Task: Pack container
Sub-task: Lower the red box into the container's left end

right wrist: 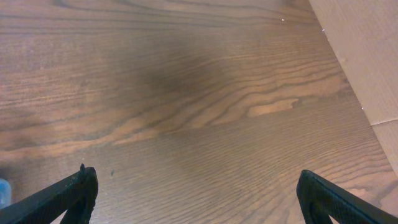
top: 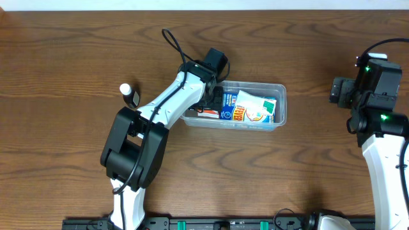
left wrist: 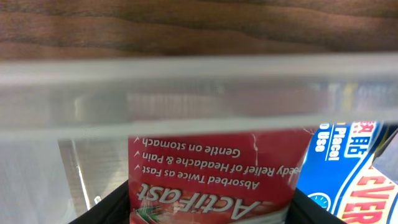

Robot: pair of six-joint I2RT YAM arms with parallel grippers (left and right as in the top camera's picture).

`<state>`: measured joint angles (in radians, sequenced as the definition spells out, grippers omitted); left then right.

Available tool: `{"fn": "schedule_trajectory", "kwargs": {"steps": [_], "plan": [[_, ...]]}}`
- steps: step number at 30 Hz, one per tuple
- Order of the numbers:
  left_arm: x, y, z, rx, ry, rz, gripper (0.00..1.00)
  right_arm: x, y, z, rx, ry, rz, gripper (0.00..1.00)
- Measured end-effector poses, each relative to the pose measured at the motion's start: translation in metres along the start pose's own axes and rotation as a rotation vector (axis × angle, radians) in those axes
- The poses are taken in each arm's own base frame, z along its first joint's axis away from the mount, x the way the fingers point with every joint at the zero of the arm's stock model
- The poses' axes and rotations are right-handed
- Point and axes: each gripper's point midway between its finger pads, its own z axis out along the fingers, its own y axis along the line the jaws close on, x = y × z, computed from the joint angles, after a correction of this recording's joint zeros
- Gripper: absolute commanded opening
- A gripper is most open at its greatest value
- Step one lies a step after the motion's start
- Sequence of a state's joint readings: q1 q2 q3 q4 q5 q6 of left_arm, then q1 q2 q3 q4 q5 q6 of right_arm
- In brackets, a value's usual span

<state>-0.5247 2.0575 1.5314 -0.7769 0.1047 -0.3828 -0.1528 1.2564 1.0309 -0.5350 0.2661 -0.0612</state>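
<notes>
The container (top: 257, 84), a clear shallow tub, sits mid-table with a blue and white box (top: 250, 107) lying inside. My left gripper (top: 213, 106) reaches down into its left end and is shut on a red ActiFast box (left wrist: 211, 174). In the left wrist view the black fingers (left wrist: 112, 206) press both sides of that box, just behind the clear container wall (left wrist: 186, 93), and the blue box (left wrist: 348, 168) lies to the right. My right gripper (top: 339, 90) hovers at the far right, away from the tub. Its jaws (right wrist: 196, 193) are open over bare wood.
A small dark bottle with a white cap (top: 130, 94) stands left of the left arm. A pale cardboard-like surface (right wrist: 367, 56) borders the table at the upper right of the right wrist view. A black rail (top: 211, 223) runs along the front edge.
</notes>
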Motion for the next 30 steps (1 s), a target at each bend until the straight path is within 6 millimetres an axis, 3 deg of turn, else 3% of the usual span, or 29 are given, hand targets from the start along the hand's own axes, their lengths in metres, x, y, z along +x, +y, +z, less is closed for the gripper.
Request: {"fn": "schedule_trajectory", "kwargs": {"steps": [10,30], "plan": [[0.001,-0.007,0.000,0.006,-0.005,0.000,0.71,0.000,0.000,0.000,0.000,0.000,0.000,0.99],[0.001,-0.011,0.000,0.014,-0.010,0.006,0.72,0.000,0.000,0.000,0.000,0.000,0.000,0.99]]}}
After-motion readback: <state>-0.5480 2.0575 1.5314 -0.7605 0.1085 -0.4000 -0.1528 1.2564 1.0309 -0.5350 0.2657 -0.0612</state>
